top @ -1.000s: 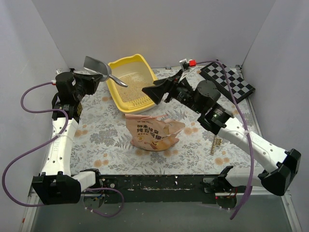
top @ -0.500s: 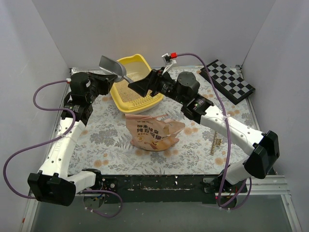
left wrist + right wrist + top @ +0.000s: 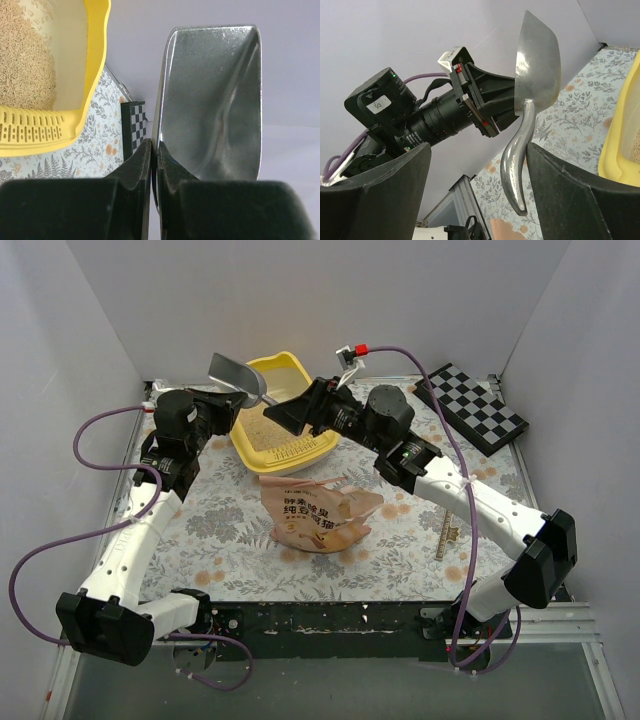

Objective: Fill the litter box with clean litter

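The yellow litter box (image 3: 300, 372) stands at the back middle, with pale beige litter (image 3: 268, 430) in its bottom; both show in the left wrist view (image 3: 95, 45), (image 3: 25, 60). My left gripper (image 3: 230, 400) is shut on the rim of the silver scoop (image 3: 235, 373), held above the box's left edge (image 3: 154, 146). The scoop's bowl (image 3: 212, 100) looks empty. My right gripper (image 3: 275, 418) is open over the box. The scoop's curved handle (image 3: 516, 170) hangs between its fingers (image 3: 479, 147), close to the right one.
A crinkled orange-pink litter bag (image 3: 315, 510) lies on the floral mat in front of the box. A black-and-white checkered board (image 3: 472, 408) lies at the back right. A ruler (image 3: 442, 538) lies at the right. Grey walls close in on three sides.
My left arm has swung right with the scoop, up to the box's left edge. My right gripper has moved left over the box until its open fingers straddle the scoop's handle.
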Motion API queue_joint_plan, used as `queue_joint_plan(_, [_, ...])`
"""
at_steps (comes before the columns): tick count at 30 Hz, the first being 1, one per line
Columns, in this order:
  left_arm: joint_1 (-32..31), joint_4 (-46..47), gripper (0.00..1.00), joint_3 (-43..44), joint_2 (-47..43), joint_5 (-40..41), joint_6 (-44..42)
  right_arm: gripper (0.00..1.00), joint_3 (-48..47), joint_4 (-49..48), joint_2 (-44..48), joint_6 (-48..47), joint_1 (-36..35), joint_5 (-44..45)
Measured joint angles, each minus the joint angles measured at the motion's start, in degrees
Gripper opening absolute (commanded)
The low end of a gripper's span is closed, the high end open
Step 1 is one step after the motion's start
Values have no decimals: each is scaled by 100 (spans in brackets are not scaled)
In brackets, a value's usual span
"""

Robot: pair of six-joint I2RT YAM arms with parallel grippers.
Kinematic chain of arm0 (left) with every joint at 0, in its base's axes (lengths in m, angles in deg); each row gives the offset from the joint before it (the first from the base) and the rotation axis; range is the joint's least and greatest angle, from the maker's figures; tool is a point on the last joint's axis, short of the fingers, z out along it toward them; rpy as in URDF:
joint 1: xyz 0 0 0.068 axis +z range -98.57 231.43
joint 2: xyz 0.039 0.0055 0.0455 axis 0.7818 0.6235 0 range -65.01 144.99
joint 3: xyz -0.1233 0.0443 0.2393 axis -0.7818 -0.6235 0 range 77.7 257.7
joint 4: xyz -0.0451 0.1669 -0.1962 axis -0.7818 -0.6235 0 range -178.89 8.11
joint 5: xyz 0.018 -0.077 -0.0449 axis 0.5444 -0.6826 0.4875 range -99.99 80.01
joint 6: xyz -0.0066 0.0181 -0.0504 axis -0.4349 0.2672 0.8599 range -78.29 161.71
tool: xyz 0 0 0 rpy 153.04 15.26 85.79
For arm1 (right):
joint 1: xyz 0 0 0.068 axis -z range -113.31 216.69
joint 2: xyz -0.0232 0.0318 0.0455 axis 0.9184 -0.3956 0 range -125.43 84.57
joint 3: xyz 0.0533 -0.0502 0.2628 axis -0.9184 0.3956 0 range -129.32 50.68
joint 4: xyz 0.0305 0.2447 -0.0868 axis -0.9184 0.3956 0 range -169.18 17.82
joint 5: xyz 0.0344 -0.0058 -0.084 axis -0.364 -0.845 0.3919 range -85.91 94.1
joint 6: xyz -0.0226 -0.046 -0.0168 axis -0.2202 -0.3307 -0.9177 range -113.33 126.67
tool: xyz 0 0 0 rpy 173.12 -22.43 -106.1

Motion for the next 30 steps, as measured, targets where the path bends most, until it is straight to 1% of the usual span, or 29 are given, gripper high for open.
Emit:
queue_joint_plan(12, [-61, -4, 0, -2, 9, 245, -63, 79, 59, -48, -120, 149, -70, 90])
queue_joint_plan(30, [-68, -4, 0, -24, 15, 420, -162, 78, 59, -155, -262, 295, -83, 254])
